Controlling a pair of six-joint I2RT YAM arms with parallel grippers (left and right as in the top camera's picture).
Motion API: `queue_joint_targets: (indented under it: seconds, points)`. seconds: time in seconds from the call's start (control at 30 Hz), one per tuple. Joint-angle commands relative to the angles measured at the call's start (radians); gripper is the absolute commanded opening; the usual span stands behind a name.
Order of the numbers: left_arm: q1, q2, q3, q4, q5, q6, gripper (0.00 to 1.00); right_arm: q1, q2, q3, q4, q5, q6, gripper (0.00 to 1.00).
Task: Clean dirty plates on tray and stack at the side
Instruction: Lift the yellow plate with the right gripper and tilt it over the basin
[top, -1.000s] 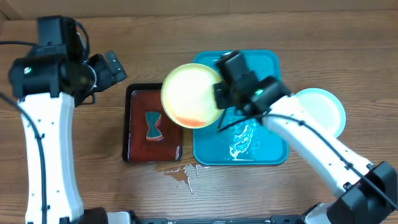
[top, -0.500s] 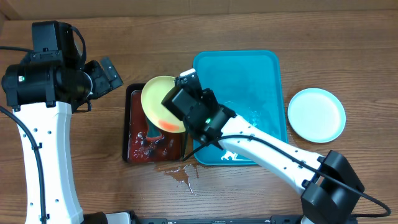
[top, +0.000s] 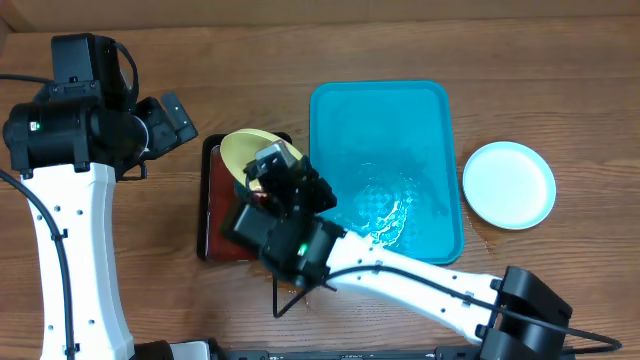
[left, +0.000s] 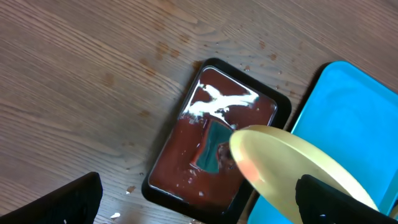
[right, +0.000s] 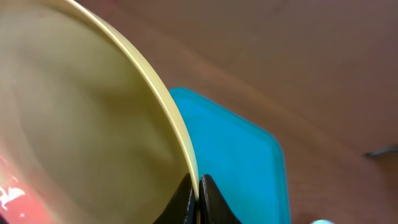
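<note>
1. Brown wooden table (top: 560, 70) filled the overhead frame.
2. Large turquoise rectangular plastic tray (top: 380, 110) lay right of centre. No plates were on it, and a wet sheen showed on its lower half.
3. Smaller black tray with dark red inside (top: 207, 200) sat just left of the turquoise one and held red liquid with white glare.
4. Pale yellow-green round plastic plate (top: 245, 150) was tilted over the black tray's upper right. A red smear showed at its lower edge in the left wrist view (left: 292, 168).
5. Light blue-white round plastic plate (top: 509, 185) lay flat on the table at right, apart from the turquoise tray. It looked clean.
6. Right gripper (right: 199, 196) was pinched onto the yellow-green plate's rim, fingers almost meeting.
7. Left gripper (top: 172, 118), upper left, was spread wide and held nothing.
8. Small teal piece (left: 211, 146) lay in the red liquid, partly hidden by the plate.
</note>
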Motion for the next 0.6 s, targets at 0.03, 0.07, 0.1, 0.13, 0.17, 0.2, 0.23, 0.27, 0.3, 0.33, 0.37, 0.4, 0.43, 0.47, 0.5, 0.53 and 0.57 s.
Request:
queue_joint_targets:
  seconds: [0.03,0.07,0.1,0.13,0.17,0.2,0.23,0.27,0.3,0.33,0.37,0.4,0.43,0.47,0.5,0.53,0.57]
  points:
    - [0.006,0.006,0.011,0.001,-0.014,0.016,1.00,0.043,-0.023,0.021,0.004,0.246,0.000,0.04]
    - [0.006,0.006,0.011,0.001,-0.014,0.016,1.00,0.050,-0.023,0.021,0.004,0.256,0.000,0.04]
    - [0.006,0.006,0.011,0.001,-0.014,0.016,1.00,0.057,-0.023,0.021,0.004,0.266,0.000,0.04]
    - [0.006,0.006,0.011,0.001,-0.014,0.016,1.00,0.062,-0.023,0.021,0.004,0.272,0.000,0.04]
    - [0.006,0.006,0.011,0.001,-0.014,0.016,1.00,0.066,-0.023,0.021,0.004,0.277,0.000,0.04]
    - [0.006,0.006,0.011,0.001,-0.014,0.016,1.00,0.069,-0.023,0.021,0.003,0.280,0.000,0.04]
    - [0.006,0.006,0.011,0.001,-0.014,0.016,1.00,0.070,-0.023,0.021,0.003,0.280,0.000,0.04]
    - [0.006,0.006,0.011,0.001,-0.014,0.016,1.00,0.070,-0.023,0.021,0.004,0.280,0.000,0.04]
    - [0.006,0.006,0.011,0.001,-0.014,0.016,1.00,0.070,-0.023,0.021,0.004,0.280,0.000,0.04]
    - [0.006,0.006,0.011,0.001,-0.014,0.016,1.00,0.070,-0.023,0.021,0.004,0.280,0.000,0.04]
    - [0.006,0.006,0.011,0.001,-0.014,0.016,1.00,0.070,-0.023,0.021,0.004,0.280,0.000,0.04]
    - [0.006,0.006,0.011,0.001,-0.014,0.016,1.00,0.070,-0.023,0.021,0.004,0.280,0.000,0.04]
    - [0.006,0.006,0.011,0.001,-0.014,0.016,1.00,0.070,-0.023,0.021,0.004,0.280,0.000,0.04]
    - [0.006,0.006,0.011,0.001,-0.014,0.016,1.00,0.070,-0.023,0.021,0.004,0.280,0.000,0.04]
    - [0.006,0.006,0.011,0.001,-0.014,0.016,1.00,0.070,-0.023,0.021,0.004,0.280,0.000,0.04]
    - [0.006,0.006,0.011,0.001,-0.014,0.016,1.00,0.070,-0.023,0.021,0.004,0.279,0.000,0.04]
    - [0.006,0.006,0.011,0.001,-0.014,0.016,1.00,0.070,-0.023,0.021,0.004,0.280,0.000,0.04]
